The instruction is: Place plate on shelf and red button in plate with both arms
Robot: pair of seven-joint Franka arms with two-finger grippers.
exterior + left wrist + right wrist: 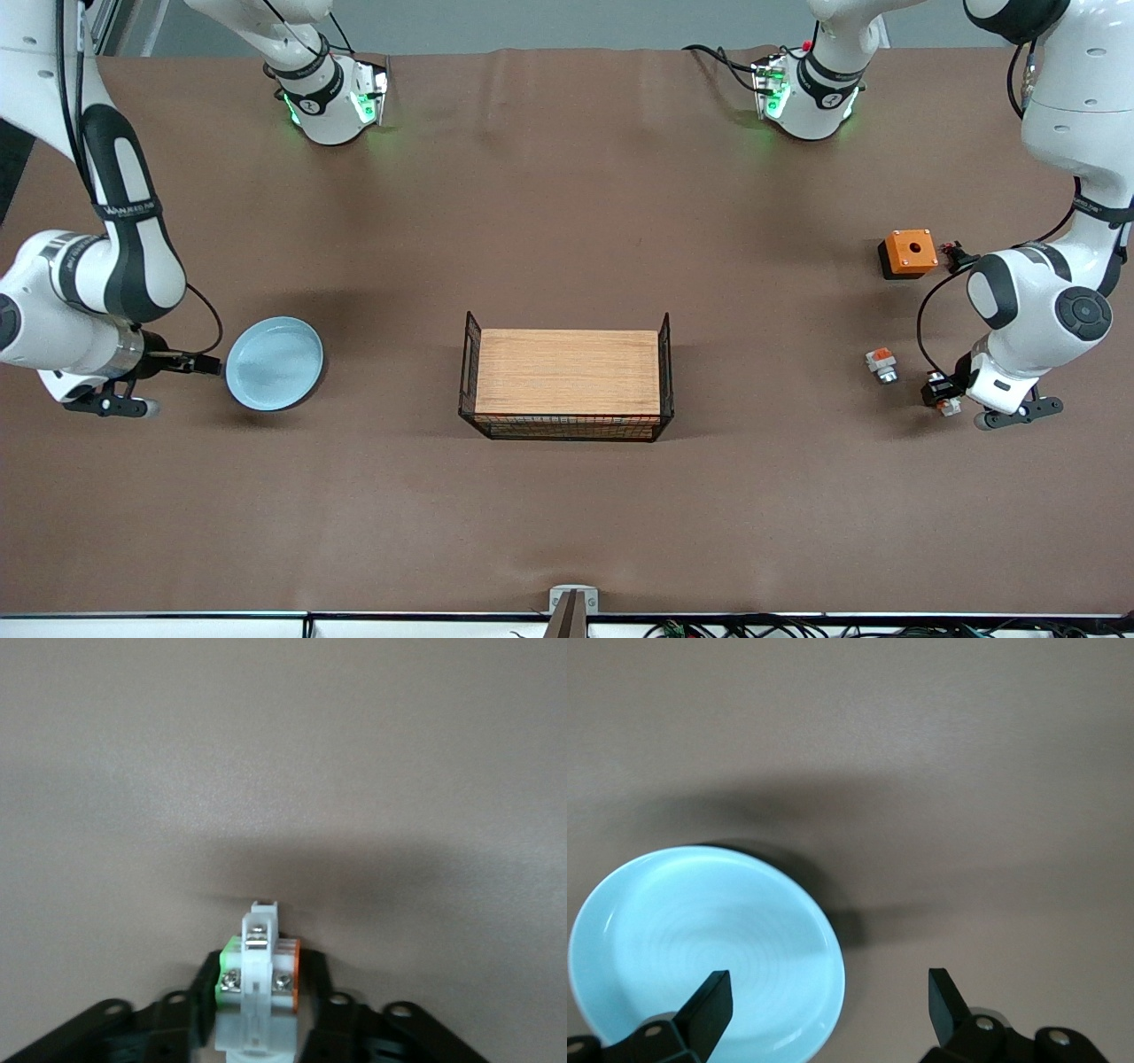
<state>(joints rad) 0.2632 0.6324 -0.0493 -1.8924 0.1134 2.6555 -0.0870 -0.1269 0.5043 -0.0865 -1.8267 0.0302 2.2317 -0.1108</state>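
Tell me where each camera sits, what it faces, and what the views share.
Front view: high across the table, facing both arms and the wooden board in its wire basket.
Left wrist view: on the left arm, looking down past the left hand closing on the tiny white-grey switch block.
Right wrist view: on the right arm, over the round pale-blue plate, right hand open.
Front and right wrist views share the plate.

We see a plain brown surface (567, 221) under everything. The plate (274, 363) is pale blue, with faint concentric rings in its glaze. The red button (258, 970) is white-grey, green on one face and orange-red on another. The wooden board (567, 370) shows light tan grain inside a black wire basket (467, 372). An orange box (909, 252) has a dark hole on top.
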